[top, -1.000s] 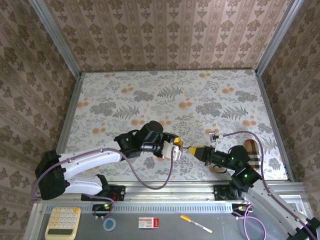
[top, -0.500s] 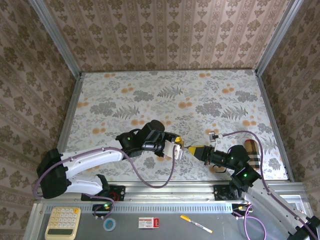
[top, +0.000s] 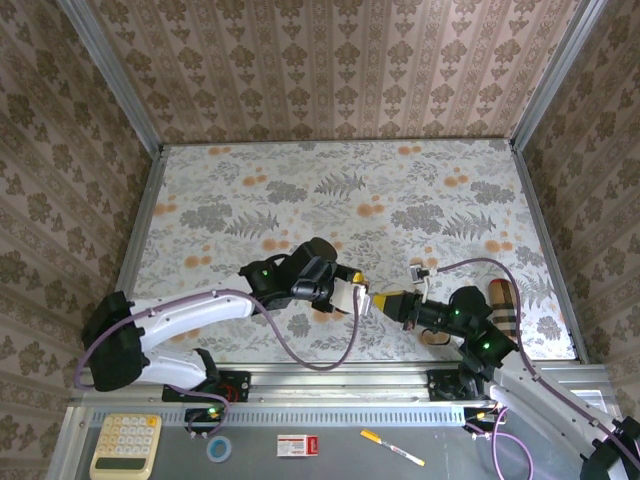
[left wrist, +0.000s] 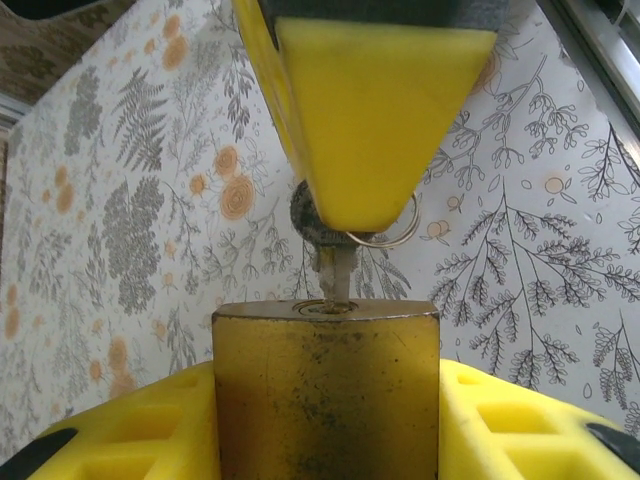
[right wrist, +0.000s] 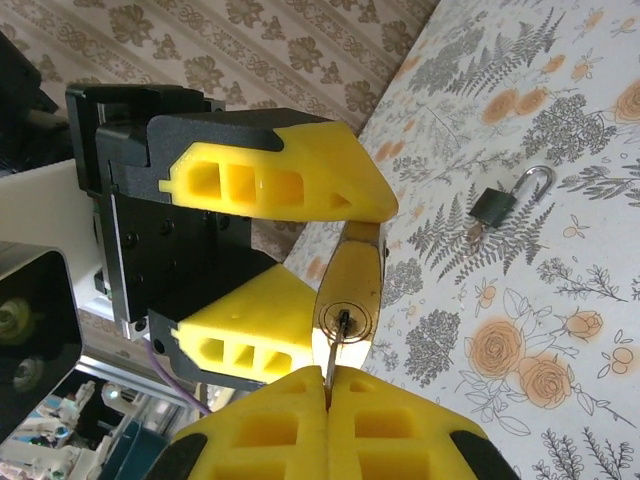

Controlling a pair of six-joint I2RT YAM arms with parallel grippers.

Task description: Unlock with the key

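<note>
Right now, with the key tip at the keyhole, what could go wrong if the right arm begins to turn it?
The key looks only partly inside the brass padlock, so turning now may bend its thin blade or let it slip out. The right gripper pinches just the small key head, which could rotate between the pads. The left gripper holds the padlock off the table; a sideways push may tilt it.

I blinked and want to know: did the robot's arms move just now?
The left gripper, holding the brass padlock, slid a little right, toward the right gripper, which edged slightly left. Nothing was grabbed or dropped: the right gripper stays shut on the key, its tip at the keyhole.
</note>
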